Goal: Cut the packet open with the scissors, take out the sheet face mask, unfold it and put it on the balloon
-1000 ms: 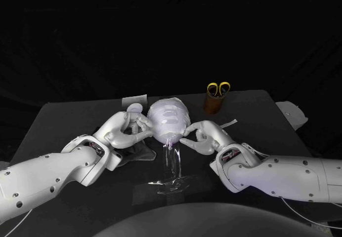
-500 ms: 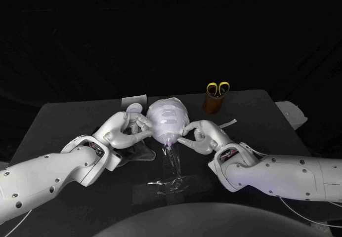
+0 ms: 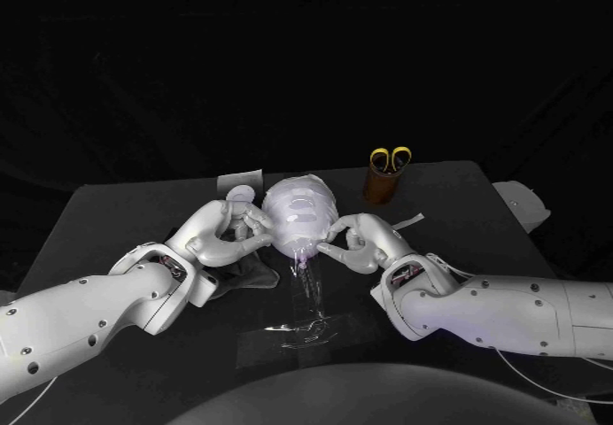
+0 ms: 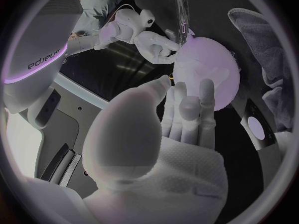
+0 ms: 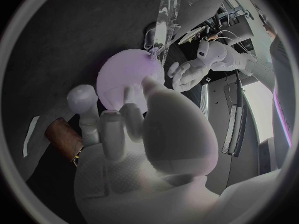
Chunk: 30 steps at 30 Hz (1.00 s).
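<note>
L hand [image 3: 228, 232]: fingers spread on balloon [image 3: 304, 234], 9 o'clock, holding nothing.
R hand [image 3: 358, 244]: at 4 o'clock; grip unclear.
Risk: uneven push may roll balloon, shedding mask [image 3: 295, 200].

Balloon [image 3: 304, 244] mid-table [image 3: 115, 212], mask [image 3: 297, 204] over it. Left hand [image 3: 224, 232] against its left side, right hand [image 3: 359, 243] against its right. Behind right: holder [image 3: 382, 187], scissors [image 3: 391, 159] standing in it. Behind left: packet [image 3: 240, 181], flat. Strip [image 3: 409, 220] lies between holder and right hand. Film [image 3: 308, 310] lies before balloon.
</note>
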{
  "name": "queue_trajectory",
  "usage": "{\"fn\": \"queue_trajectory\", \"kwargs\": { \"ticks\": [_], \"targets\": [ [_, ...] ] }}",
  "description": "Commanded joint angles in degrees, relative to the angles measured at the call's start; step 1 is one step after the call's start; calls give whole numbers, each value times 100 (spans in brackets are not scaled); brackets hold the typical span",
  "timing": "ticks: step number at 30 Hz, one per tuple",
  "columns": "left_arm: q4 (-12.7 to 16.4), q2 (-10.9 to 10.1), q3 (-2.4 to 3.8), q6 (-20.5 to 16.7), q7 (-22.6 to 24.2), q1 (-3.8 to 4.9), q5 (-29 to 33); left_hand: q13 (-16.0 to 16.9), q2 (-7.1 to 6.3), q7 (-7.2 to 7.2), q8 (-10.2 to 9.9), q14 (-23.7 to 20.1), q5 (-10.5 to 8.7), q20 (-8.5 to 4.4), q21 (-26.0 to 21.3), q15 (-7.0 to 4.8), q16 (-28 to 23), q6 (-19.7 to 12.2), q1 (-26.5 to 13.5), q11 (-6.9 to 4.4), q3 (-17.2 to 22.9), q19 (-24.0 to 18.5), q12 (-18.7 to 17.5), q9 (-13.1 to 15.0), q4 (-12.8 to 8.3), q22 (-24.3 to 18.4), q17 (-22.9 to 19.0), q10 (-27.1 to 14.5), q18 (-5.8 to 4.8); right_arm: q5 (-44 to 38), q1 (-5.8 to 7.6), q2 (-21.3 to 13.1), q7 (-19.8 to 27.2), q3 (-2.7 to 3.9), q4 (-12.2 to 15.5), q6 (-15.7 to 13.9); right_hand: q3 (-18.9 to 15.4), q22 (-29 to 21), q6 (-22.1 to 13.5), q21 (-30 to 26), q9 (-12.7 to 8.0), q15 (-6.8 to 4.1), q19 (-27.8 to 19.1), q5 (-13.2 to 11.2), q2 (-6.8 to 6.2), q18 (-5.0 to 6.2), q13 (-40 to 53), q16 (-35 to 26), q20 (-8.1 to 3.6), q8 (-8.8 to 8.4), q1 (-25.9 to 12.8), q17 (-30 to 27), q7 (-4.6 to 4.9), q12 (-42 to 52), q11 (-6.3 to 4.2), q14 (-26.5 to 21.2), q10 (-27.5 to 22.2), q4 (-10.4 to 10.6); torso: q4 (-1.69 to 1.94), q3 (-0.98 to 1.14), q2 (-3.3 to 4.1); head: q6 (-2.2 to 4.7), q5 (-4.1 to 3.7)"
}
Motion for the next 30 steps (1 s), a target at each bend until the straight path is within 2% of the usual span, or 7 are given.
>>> {"fn": "queue_trajectory", "kwargs": {
  "ticks": [1,14,15,23,25,27,30],
  "targets": [
    [19,7,5,69,23,3,55,8,6,3,-10,2,-9,10,39,29,20,-23,44,-18,-4,21,19,-4,-27,8,-2,-41,61,-65,-3,34,49,11,-33,-387,-40,225,-45,32,13,11,27,-33,83,79,543,38,-4,72,1,1014,-8,26,-28,348,-10,-9,1,0,-1,1,-3],
    [25,4,5,75,8,3,64,15,19,1,-2,0,-9,11,42,30,26,-11,49,-18,2,18,32,-3,-28,12,5,-47,60,-62,-3,139,-14,20,-132,-382,-68,267,-63,79,53,-29,68,-36,140,72,532,52,-36,368,141,1027,-68,72,-79,359,4,-38,3,-3,-1,1,-11],
    [26,3,5,76,8,3,69,15,19,1,-2,0,-9,11,42,30,26,-11,49,-18,2,18,32,-3,-28,12,5,-47,60,-62,-3,146,-24,20,-138,-380,-52,275,-56,79,62,-47,74,-39,156,73,524,52,-51,460,222,1022,-94,79,-101,358,4,-60,3,-3,0,1,-8],
    [33,-9,5,75,0,3,107,20,28,0,3,-4,-9,11,45,29,28,-5,54,-19,7,16,40,-2,-29,14,4,-52,60,-66,-2,182,-85,24,-182,-370,0,290,-93,76,49,-71,81,-39,175,70,513,53,-74,593,400,1020,-119,95,-125,358,4,-120,2,-2,0,1,-1],
    [35,-12,5,74,-2,3,115,20,28,0,3,-4,-9,11,45,29,28,-5,54,-19,7,16,40,-2,-29,14,4,-52,60,-66,-2,188,-96,24,-193,-368,55,304,-93,102,38,-83,98,-63,213,65,515,57,-84,644,485,1024,-133,110,-140,362,12,-150,4,0,-1,1,9],
    [37,-17,5,73,-3,3,126,20,28,0,3,-4,-9,11,45,29,28,-5,54,-19,7,16,40,-2,-29,14,4,-52,60,-66,-2,189,-105,25,-202,-367,173,320,-98,122,11,-104,117,-174,304,62,516,62,-102,704,600,1032,-158,128,-163,368,24,-185,6,1,-4,1,2],
    [37,-23,5,72,-6,3,138,23,39,0,7,-6,-9,11,48,29,31,-1,58,-20,13,14,47,-2,-28,17,5,-57,60,-66,-2,187,-108,26,-207,-366,277,332,-107,136,-16,-117,130,-198,355,58,518,66,-114,737,692,1038,-172,142,-178,372,32,-227,2,1,-4,1,1]
  ]
}}
